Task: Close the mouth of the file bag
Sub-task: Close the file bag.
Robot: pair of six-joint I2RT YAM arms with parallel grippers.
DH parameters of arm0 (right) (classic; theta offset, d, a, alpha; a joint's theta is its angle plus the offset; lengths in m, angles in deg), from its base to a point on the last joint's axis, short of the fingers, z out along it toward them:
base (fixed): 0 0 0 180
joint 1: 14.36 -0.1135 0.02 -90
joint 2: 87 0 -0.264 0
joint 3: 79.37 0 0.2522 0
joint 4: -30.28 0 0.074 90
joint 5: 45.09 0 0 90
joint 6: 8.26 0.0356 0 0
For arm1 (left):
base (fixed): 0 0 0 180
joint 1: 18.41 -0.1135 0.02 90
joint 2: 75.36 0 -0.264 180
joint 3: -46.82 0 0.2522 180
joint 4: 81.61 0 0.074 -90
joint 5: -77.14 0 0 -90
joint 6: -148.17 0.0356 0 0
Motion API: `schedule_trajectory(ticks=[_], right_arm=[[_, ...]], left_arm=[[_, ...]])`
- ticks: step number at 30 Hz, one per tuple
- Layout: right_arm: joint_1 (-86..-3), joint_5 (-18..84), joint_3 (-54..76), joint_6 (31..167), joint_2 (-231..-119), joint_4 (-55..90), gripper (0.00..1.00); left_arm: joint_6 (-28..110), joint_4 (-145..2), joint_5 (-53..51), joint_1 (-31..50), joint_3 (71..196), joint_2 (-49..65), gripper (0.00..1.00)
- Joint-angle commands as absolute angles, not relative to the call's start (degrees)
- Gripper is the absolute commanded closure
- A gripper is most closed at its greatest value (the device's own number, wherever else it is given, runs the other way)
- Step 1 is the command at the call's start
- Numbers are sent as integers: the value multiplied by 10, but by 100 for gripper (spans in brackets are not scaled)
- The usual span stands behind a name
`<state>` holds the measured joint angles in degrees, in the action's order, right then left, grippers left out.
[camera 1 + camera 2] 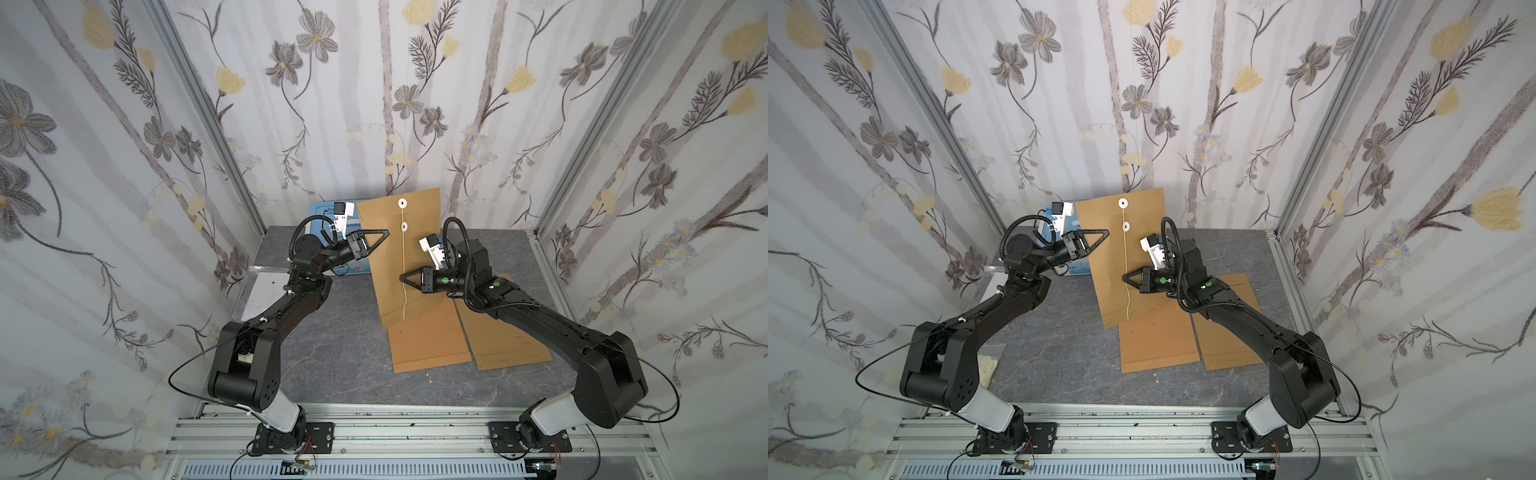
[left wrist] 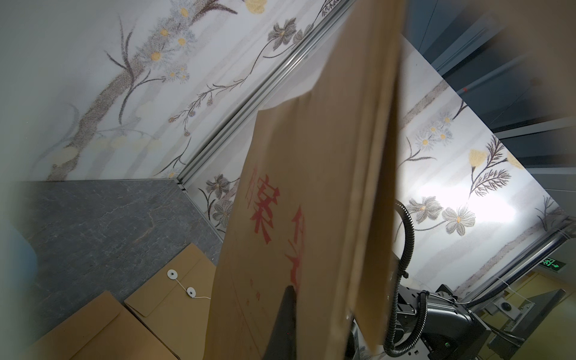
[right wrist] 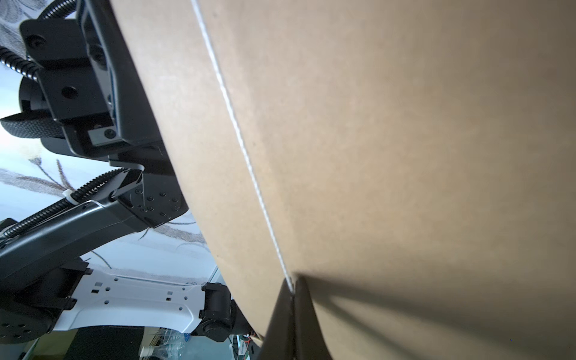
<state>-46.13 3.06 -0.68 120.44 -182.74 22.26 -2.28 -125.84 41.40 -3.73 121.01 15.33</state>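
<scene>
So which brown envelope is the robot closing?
Look at the middle of the grey table. The file bag stands up, held by the left gripper; the other two envelopes lie flat. Only its white string is pinched by the right gripper.

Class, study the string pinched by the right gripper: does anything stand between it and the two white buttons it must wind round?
Nothing visible does. The string runs bare down the file bag from the white buttons to the right gripper; the left gripper grips the bag's edge, off to one side.
</scene>
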Motion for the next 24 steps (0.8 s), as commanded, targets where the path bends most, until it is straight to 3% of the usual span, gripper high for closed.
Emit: schedule_trajectory(ticks=[1, 8, 24], right_arm=[[-468, -21, -11, 1212, -1835, 260, 92], [-471, -31, -19, 1210, -1848, 277, 81], [-468, -17, -77, 1222, -1835, 341, 79]], left_arm=[[-34, -1298, 399, -38, 1219, 154, 100], [-50, -1315, 399, -38, 1219, 159, 100], [-56, -1320, 392, -39, 1220, 163, 100]])
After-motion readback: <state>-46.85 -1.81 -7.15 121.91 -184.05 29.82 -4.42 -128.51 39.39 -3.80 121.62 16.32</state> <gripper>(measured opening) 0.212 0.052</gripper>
